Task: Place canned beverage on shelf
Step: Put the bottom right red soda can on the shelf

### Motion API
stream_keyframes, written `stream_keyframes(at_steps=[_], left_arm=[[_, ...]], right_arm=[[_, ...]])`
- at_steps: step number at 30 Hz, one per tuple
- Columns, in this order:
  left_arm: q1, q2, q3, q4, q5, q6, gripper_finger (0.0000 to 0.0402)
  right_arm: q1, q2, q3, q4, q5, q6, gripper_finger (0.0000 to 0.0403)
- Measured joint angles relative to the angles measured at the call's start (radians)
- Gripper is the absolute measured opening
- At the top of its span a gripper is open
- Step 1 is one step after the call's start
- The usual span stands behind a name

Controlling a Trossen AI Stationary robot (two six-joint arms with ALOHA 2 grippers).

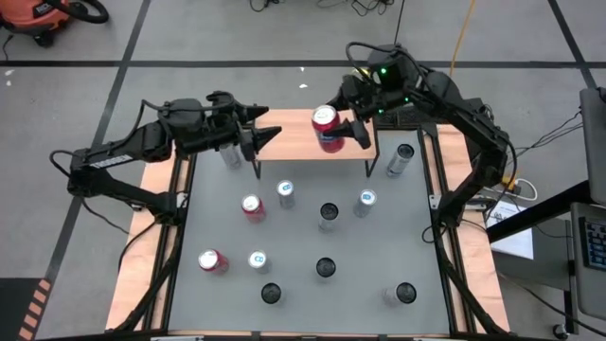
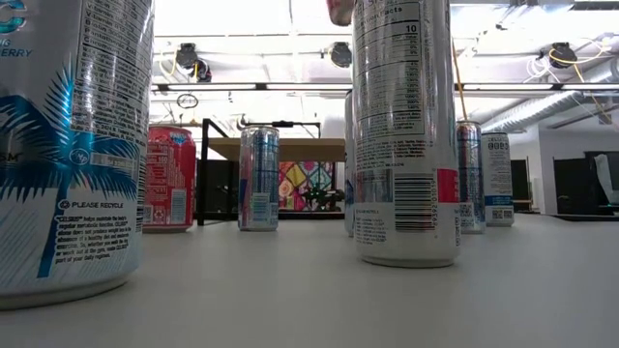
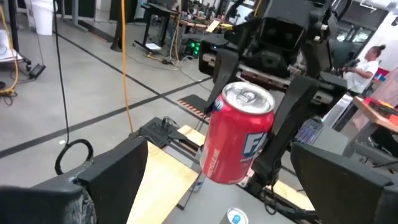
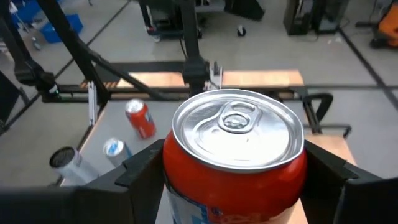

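The right claw point(image 1: 333, 127) grips a red metal can point(image 1: 327, 129) over the light-brown wooden shelf point(image 1: 289, 143); the left claw point(image 1: 258, 131) waits open beside it

"PLEASE RECYCLE" is printed low on the blue-and-white can point(image 2: 73, 145) nearest the low camera, with "BERRY" at its top edge. A "10" is seen on the nutrition panel of the tall can point(image 2: 404, 135).

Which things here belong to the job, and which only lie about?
Job: red can held in the right tool, the shelf.
Lying about: red cans, tall slim cans, open left tool waiting beside the shelf.
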Motion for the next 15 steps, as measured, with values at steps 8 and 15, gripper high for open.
stream_keyframes(at_steps=[8,15], left_arm=[[0.006,0.027,0.001,0.011,0.0,0.001,0.0398],[0.047,0.038,0.001,-0.004,0.003,0.003,0.0398]], right_arm=[[-0.032,0.001,0.0,-0.114,-0.042,-0.003,0.0254],[-0.066,0.001,0.0,-0.019,-0.045,0.088,0.0254]])
